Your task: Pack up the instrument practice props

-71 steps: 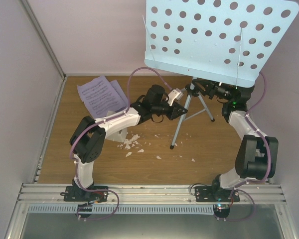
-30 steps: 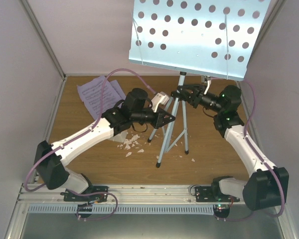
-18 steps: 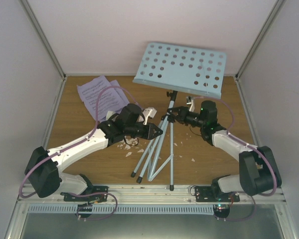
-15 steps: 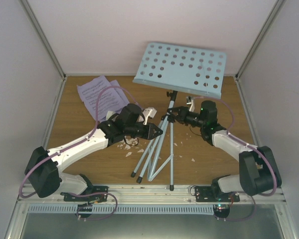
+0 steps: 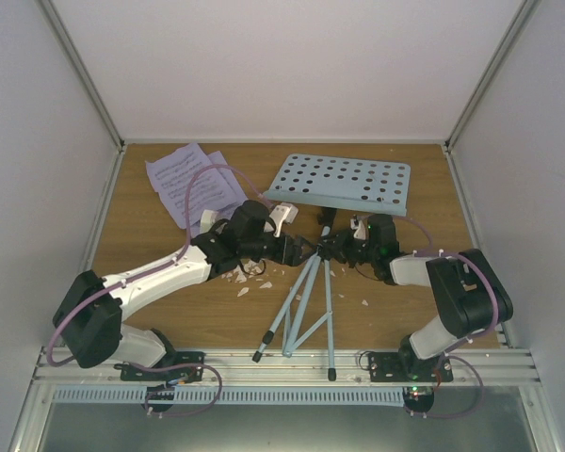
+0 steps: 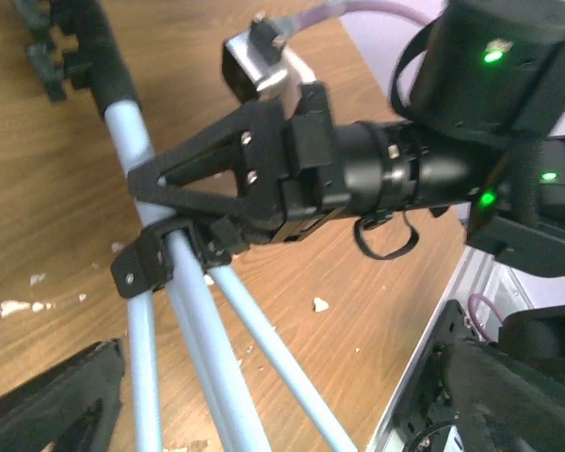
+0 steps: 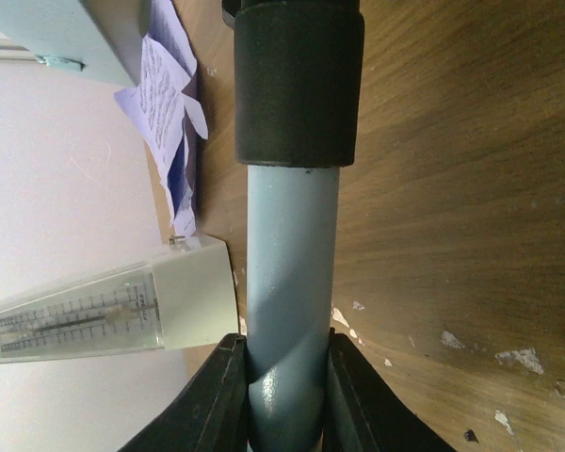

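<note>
Held over the wooden table (image 5: pixel 410 315), the music stand (image 5: pixel 339 182) is recorded at the centre of the overhead view.

- Desk (image 5: pixel 358 179): light blue, perforated with rows of round holes, set at the upper centre of the frame.
- Legs (image 6: pixel 143 377): thin pale-blue tubes, fanned out from a black hub (image 6: pixel 141 268) toward the bottom centre of the overhead frame.
- Shaft (image 7: pixel 292 254): blue-grey tube capped by a black sleeve (image 7: pixel 299 85).

The right gripper (image 7: pixel 287 377) is shown pinching the shaft just below the sleeve, with both fingers pressed against the tube. The left gripper (image 5: pixel 301 251) is placed at the hub from the left; in its wrist view its fingers are spread wide, with the legs between them and no grip seen.

The sheet-music pages (image 5: pixel 188 184), pale lilac and printed, are laid overlapping at the upper left of the overhead view. The metronome (image 7: pixel 104 315), white and tapered with a scale on its face, is seen at the lower left of the right wrist view, near the held shaft. Small white crumbs (image 5: pixel 250 278) are scattered on the wood by the left arm.
</note>
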